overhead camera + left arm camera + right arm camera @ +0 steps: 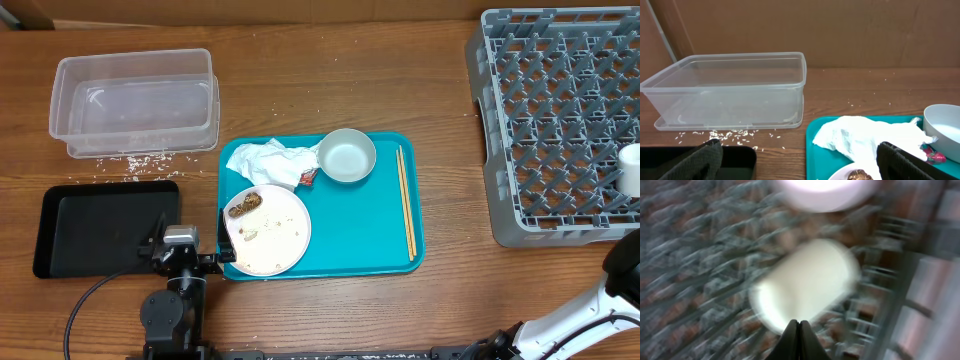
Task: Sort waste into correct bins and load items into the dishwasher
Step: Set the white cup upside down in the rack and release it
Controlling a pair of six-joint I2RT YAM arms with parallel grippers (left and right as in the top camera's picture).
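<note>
Left gripper: spread wide, empty, front edge, readied for napkin.
Right gripper: pinched closed, empty, above racked cup.

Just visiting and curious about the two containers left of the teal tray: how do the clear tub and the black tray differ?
The clear tub is see-through with tall walls; the black tray is opaque and shallow. The clear tub sits farther back, the black tray in front of it. The clear tub looks somewhat larger than the black tray. Both are rectangular with rounded corners, left of the teal tray.
</note>
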